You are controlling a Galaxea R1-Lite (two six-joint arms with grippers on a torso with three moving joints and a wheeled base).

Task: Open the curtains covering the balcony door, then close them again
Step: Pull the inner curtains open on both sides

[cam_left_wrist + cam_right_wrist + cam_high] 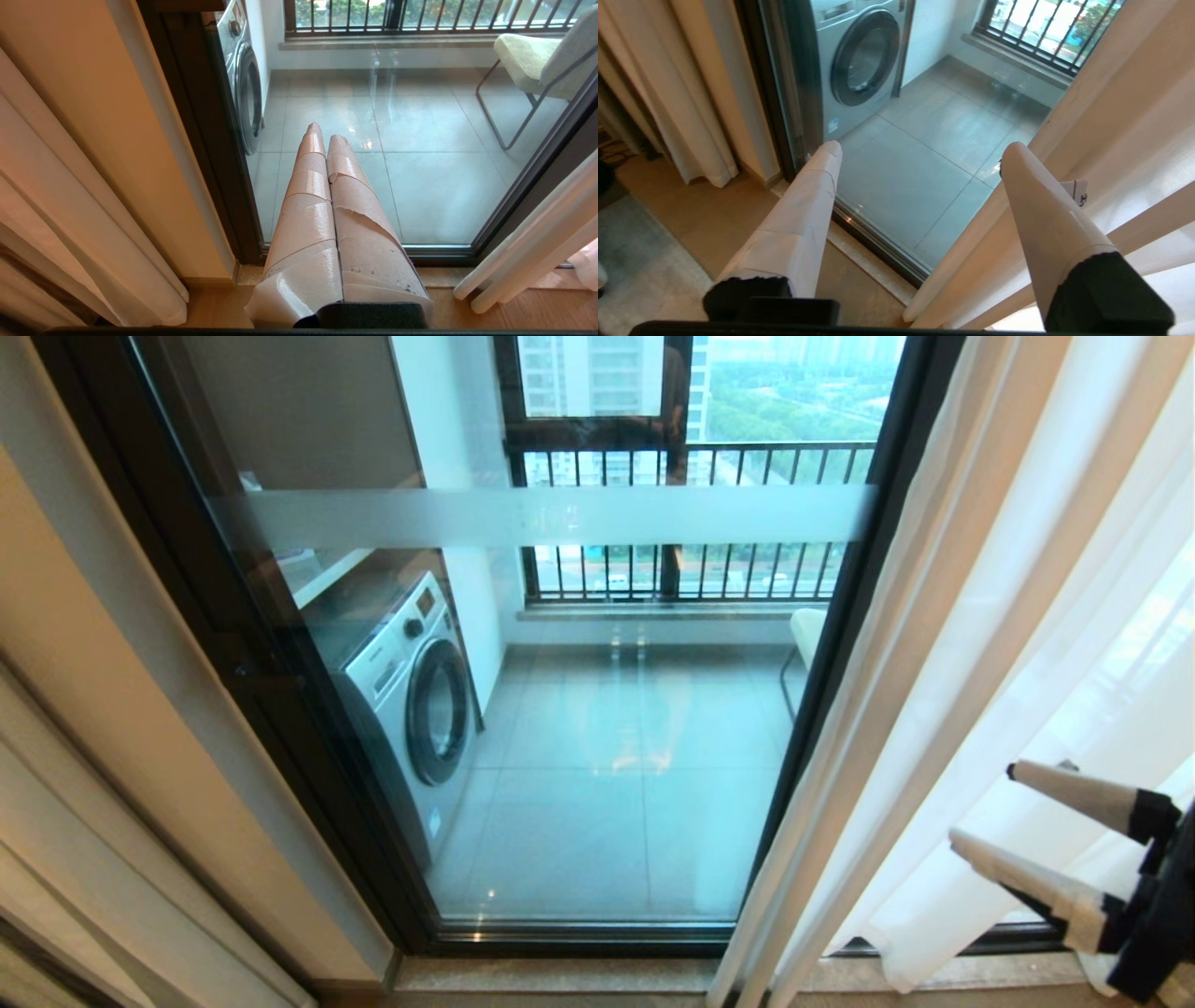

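— Sheer white curtains (pixel 980 644) at three o'clock in the head view, bunched into cream folds, hem down near the sill at five o'clock.
— And the balcony door (pixel 597 709)?
— Dead centre, uncovered; dark frame, frosted band (pixel 541 515) across the glass towards twelve. Washing machine (pixel 411 700) behind the glass at nine, black railing (pixel 691 523) at twelve.
— Any gripper there?
— Right gripper (pixel 980 807) at four o'clock, taped fingers spread apart, nothing between them, tips in front of the curtain folds; touching or not, cannot tell.
— Left wrist view?
— Left gripper (pixel 327 133) in the middle, taped fingers pressed together, empty, aimed at the door glass. Chair (pixel 532 60) beyond the glass at two, second curtain panel (pixel 93 242) at eight, edge of the right panel at four.
— Right wrist view?
— Same right gripper (pixel 920 151), jaws wide. One finger (pixel 1045 210) lying against the curtain folds at three, the other finger (pixel 803 210) over the sill at seven. Washing machine at twelve, railing at one.
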